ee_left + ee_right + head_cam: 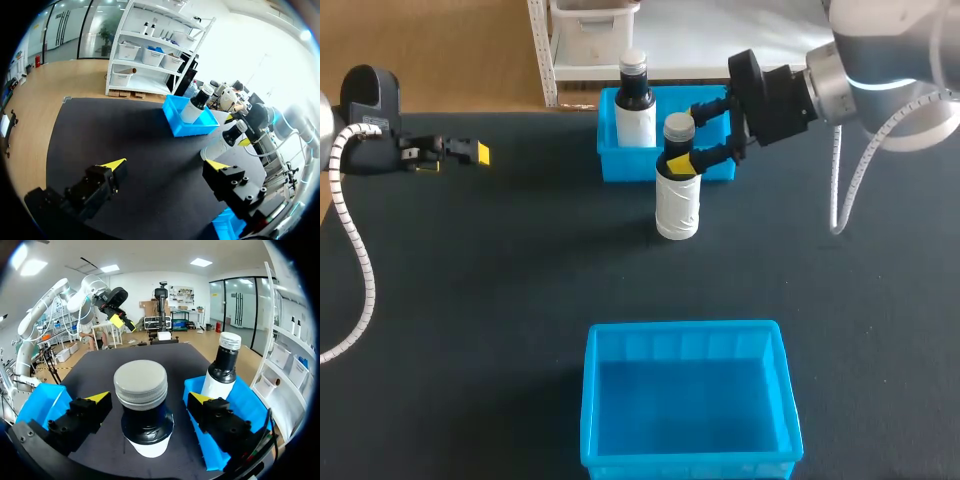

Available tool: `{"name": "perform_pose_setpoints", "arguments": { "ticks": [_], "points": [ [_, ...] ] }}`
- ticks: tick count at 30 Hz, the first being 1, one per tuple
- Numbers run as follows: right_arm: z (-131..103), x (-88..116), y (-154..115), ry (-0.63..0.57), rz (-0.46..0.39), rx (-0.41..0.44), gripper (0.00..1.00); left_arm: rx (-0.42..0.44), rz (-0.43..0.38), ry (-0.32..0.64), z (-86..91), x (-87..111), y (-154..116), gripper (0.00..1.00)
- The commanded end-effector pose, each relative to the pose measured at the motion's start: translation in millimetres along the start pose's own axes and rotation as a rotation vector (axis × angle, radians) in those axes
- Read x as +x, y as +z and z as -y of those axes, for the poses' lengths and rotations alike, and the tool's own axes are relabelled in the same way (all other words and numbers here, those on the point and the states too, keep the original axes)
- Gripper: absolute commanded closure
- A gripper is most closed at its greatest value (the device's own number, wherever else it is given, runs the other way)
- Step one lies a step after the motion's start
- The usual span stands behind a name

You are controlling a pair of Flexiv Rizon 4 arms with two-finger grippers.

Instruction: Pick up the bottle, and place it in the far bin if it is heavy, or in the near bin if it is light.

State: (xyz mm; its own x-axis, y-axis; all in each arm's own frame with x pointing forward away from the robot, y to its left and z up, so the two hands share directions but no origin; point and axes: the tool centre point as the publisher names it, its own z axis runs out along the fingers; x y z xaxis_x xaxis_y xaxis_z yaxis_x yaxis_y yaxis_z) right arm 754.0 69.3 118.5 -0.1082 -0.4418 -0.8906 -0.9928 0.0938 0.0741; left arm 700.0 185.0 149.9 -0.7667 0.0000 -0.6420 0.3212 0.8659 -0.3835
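Standing upright on the bench (500, 280), just at 6 o'clock of the far bin (620, 165): bottle (677, 190). It is a rigid white cylinder with a glossy dark shoulder and a ribbed grey cap. Weight cannot be judged until lifted. The smooth wall is probably slippery, so grip under the cap.

Around its neck: right gripper (688, 135), fingers spread, not pinching.

At 9 o'clock: left gripper (470, 152), fingers spread, empty.

At 6 o'clock: near bin (685, 340), blue plastic.

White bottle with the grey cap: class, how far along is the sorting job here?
Done: another white bottle with a black neck stands in the far blue plastic bin. In hand: the right tool straddles the white grey-capped bottle at its neck, fingers open; it stands on the black table. Left: grip, lift, judge weight, place in a bin.
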Motion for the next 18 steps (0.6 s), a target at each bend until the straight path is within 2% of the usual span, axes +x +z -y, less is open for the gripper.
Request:
{"name": "perform_pose_setpoints", "arguments": {
  "ticks": [1, 6, 8, 12, 18],
  "points": [
    [2.9, 0.3, 2.2, 0.002, 0.001, -0.008, 0.00, 0.000, 0.000, 0.000, 0.0, 0.0, 0.0, 0.00],
    [2.7, 0.7, 3.0, 0.003, 0.001, -0.010, 0.04, 0.000, 0.000, 0.000, 0.0, 0.0, 0.0, 0.00],
    [2.4, 1.0, 3.7, 0.004, 0.001, -0.011, 0.11, 0.000, 0.000, 0.000, 0.0, 0.0, 0.0, 0.00],
    [2.1, 1.4, 4.3, 0.005, 0.001, -0.012, 0.19, 0.000, 0.000, 0.000, 0.0, 0.0, 0.0, 0.00],
    [0.5, 1.8, 4.5, 0.006, 0.001, -0.014, 0.21, 0.000, 0.000, 0.000, 0.0, 0.0, 0.0, 0.00]
  ]
}}
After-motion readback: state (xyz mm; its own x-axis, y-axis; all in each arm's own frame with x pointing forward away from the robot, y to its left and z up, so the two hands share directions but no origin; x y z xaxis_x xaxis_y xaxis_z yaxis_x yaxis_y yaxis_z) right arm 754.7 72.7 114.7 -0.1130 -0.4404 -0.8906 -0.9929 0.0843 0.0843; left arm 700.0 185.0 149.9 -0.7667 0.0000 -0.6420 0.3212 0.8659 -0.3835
